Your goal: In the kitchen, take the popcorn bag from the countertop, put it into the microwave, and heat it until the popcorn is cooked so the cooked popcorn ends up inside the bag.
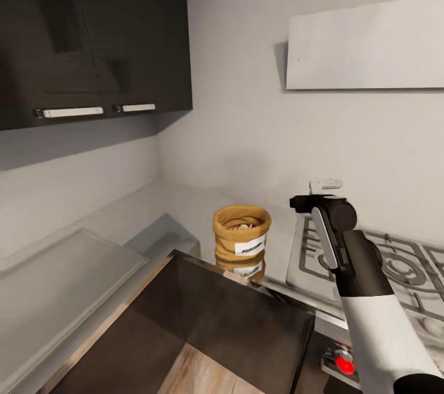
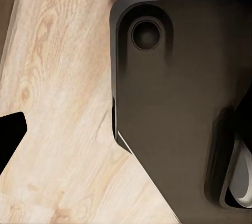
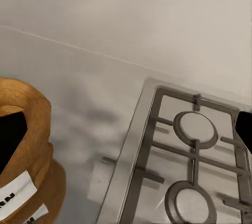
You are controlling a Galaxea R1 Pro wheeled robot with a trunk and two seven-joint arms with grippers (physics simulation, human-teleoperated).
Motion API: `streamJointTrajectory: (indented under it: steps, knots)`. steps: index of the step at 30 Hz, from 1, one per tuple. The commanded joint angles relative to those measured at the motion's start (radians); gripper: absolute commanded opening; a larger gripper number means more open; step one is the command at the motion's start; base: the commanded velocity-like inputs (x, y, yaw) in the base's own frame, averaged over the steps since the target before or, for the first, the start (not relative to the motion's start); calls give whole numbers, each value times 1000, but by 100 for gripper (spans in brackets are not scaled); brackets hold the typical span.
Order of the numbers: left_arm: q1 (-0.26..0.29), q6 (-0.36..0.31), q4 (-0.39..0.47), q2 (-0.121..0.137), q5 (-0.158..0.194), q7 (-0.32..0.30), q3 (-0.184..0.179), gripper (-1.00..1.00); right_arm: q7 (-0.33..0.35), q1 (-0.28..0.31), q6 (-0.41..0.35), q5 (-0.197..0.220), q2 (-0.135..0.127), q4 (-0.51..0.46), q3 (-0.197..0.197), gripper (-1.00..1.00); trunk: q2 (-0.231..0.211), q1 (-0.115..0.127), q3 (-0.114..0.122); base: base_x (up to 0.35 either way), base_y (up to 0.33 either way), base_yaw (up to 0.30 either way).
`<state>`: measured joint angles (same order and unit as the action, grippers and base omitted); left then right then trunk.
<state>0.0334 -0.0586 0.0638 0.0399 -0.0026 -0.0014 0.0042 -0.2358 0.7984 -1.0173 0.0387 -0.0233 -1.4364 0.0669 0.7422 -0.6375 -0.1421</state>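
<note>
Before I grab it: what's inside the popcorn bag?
Through the open rolled rim of the popcorn bag, a few pale bits show at the top. How far down they fill it is hidden by the bag's wall.

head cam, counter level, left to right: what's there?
Sink basin → popcorn bag → right gripper → gas hob, all along the countertop.
</note>
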Motion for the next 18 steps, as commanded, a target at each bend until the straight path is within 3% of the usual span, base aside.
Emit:
streamJointTrajectory:
  steps: [1, 8, 18]
  knots:
    - [0, -6, 2, -1, 0, 0, 0, 100, -6, 1, -4, 4, -1, -1, 2, 100, 1, 0, -2, 191, -140, 150]
    - [0, -6, 2, -1, -1, 0, 0, 100, -5, 1, -4, 4, -1, -1, 2, 100, 1, 0, -2, 165, -116, 36]
    - [0, -6, 2, -2, 0, 0, 0, 100, -7, 1, -6, 4, -1, -1, 2, 100, 1, 0, -2, 35, -6, 0]
